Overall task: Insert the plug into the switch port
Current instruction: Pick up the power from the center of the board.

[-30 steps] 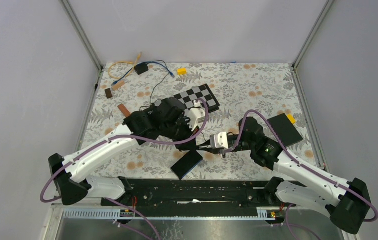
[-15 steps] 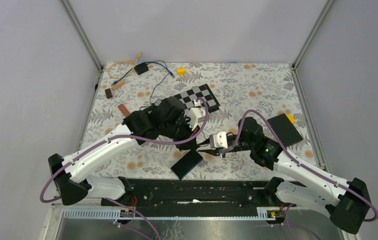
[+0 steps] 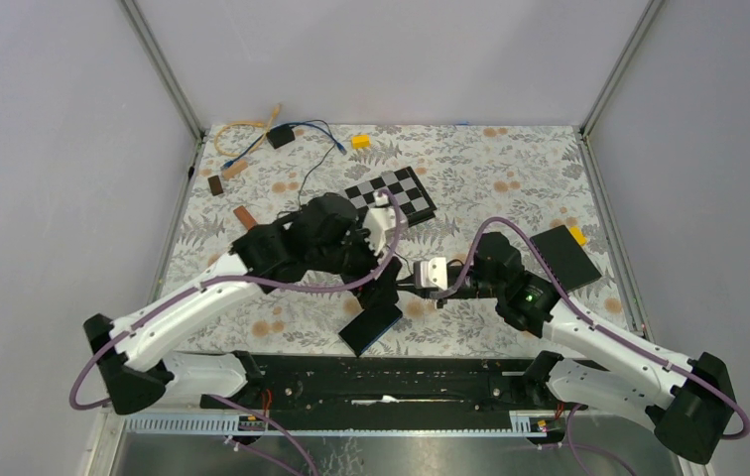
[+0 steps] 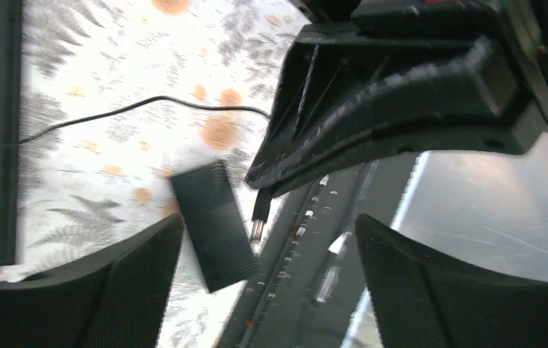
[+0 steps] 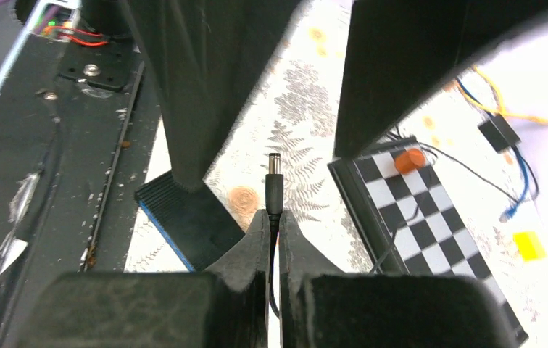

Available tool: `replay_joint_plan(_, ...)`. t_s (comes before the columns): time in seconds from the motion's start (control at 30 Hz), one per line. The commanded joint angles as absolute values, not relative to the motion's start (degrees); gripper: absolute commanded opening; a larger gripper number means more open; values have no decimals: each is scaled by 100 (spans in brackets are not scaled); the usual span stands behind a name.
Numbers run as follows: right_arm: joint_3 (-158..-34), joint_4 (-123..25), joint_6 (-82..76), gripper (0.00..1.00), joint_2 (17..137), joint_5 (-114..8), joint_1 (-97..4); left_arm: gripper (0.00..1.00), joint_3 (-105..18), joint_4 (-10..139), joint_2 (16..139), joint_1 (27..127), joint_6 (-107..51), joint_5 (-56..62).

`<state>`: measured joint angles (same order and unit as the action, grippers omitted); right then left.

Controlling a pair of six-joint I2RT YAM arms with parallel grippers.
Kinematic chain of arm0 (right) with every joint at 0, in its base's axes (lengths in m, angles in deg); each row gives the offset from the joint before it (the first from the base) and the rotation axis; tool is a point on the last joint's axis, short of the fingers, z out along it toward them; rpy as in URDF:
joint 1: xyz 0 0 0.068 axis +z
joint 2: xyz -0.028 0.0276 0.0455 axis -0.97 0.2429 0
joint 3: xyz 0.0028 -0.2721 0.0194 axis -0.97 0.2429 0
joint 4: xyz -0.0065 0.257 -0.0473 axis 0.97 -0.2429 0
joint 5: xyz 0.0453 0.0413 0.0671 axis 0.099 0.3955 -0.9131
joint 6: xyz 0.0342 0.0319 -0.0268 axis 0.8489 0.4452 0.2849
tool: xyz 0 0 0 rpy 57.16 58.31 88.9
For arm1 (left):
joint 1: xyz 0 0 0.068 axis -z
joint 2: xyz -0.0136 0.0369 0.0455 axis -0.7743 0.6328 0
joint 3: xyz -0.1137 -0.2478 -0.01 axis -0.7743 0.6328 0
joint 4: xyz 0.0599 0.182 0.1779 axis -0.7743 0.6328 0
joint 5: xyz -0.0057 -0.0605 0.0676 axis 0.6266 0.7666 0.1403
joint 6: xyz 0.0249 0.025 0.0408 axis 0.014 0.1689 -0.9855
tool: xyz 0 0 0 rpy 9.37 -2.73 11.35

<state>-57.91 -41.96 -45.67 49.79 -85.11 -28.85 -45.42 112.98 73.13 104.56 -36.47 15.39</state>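
Right wrist view: the right end effector (image 5: 272,226) is closed tight on the thin black cable just behind the plug (image 5: 274,190). The plug's barrel stands out past the fingertips, with its metal tip pointing away from the camera and held above the desk (image 3: 510,169). In front of it two broad dark fingers (image 5: 198,94) of the other arm rise to either side, and the plug sits in the gap between them, touching neither.

In the left wrist view, the left end effector (image 4: 267,223) stands wide with nothing in it. The right end effector fills the upper right of this frame, the plug's tip poking out from its underside. Below lies a black slab (image 4: 213,226) near the desk's front edge, and the cable (image 4: 148,103) trails across the patterned cloth.

From the top view the two end effectors meet near the middle front of the desk, just above the slab. A checkerboard (image 3: 391,193) lies behind them, with an orange peg (image 5: 409,160) on it. I cannot tell from these views which item carries the switch port.
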Motion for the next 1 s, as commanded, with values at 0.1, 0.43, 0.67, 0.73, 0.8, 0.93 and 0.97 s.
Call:
replay_joint_plan(0.1, -5932, -3932, -3093, 0, 5003, -5826, -2863, 99, -3699, 10047, 6019, 10467, -2761, -859)
replay_joint_plan(0.43, -6465, -4548, -226, 0, 6367, -3612, -3234, 85, -1931, 9668, 5937, 10481, -381, -1529)
replay_joint_plan(0.67, -6485, -4487, -2, 0, 6620, -3839, -3249, 79, -1039, 9498, 6027, 11591, 1123, -2188)
replay_joint_plan(0.73, -6448, -4494, -35, 0, 6613, -3854, -3251, 79, -987, 9475, 6166, 11948, 1477, -2277)
replay_joint_plan(0.8, -6412, -4495, -46, 0, 6596, -3848, -3252, 79, -984, 9488, 6413, 12284, 1737, -2334)
replay_joint_plan(0.93, -6341, -4495, -30, 0, 6578, -3908, -3252, 78, -941, 9710, 6886, 12713, 2456, -2425)
replay_joint_plan(0.97, -6319, -4490, -30, 0, 6564, -3950, -3252, 78, -902, 9803, 6918, 12787, 2686, -2485)
